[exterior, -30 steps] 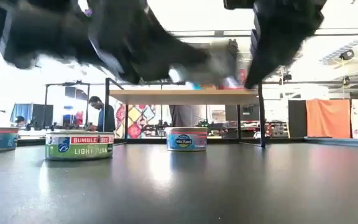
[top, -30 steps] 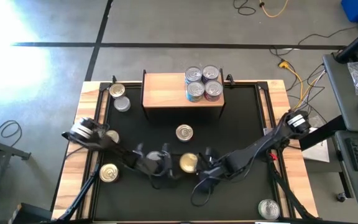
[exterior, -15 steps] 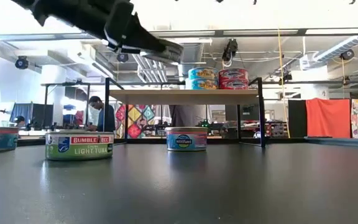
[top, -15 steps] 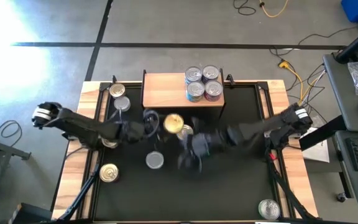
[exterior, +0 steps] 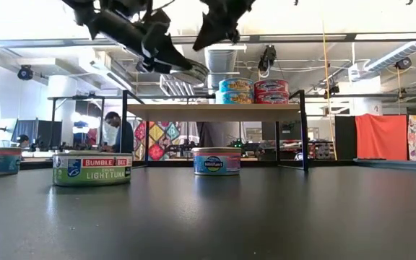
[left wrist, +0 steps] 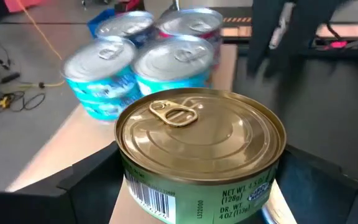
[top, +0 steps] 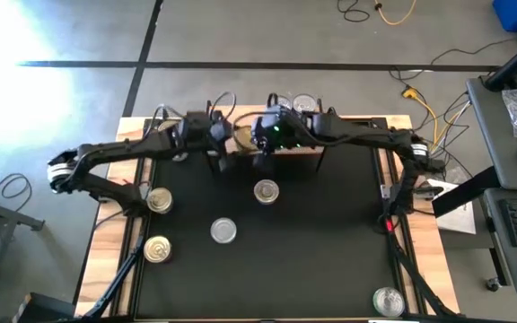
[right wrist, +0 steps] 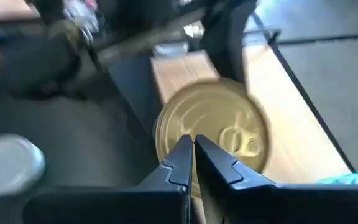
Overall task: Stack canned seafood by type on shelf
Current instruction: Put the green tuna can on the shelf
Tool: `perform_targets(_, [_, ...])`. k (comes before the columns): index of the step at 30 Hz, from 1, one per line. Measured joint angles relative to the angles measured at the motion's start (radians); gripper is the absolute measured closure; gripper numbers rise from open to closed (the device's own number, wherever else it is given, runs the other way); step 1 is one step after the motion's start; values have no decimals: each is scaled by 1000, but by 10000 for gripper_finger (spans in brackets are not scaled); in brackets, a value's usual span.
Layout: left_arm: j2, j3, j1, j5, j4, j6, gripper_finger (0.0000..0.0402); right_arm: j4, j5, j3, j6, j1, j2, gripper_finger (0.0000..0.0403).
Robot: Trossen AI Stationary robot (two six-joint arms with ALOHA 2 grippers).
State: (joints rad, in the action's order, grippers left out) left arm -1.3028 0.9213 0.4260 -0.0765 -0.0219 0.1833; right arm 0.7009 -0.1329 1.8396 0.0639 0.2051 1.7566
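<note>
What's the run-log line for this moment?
left gripper: shut on gold-lid can, over shelf | right gripper: shut, empty, beside it

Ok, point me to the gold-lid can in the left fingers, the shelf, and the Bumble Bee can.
gold-lid can (left wrist: 199, 134), left wrist view, centre of its lid.
shelf (exterior: 215, 110), low view, front edge of the wood top.
Bumble Bee can (exterior: 92, 168), low view, its label.

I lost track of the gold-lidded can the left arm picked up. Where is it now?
The gold-lidded can sits in the left gripper, over the shelf, beside the stacked cans.
</note>
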Motion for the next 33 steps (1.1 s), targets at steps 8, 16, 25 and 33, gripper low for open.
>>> perform_targets(8, [-151,151,118,-84,-225,131,49,117,8,188,108,93,148,390])
perform_targets(16, [-247,299,166,-228,-390,245,45,139,116,265,222,129,248,390])
perform_targets(25, [-361,434,209,-274,-577,250,10,183,110,285,288,164,307,390])
perform_targets(33, [-383,482,234,-303,-664,348,12,204,123,285,286,189,320,390])
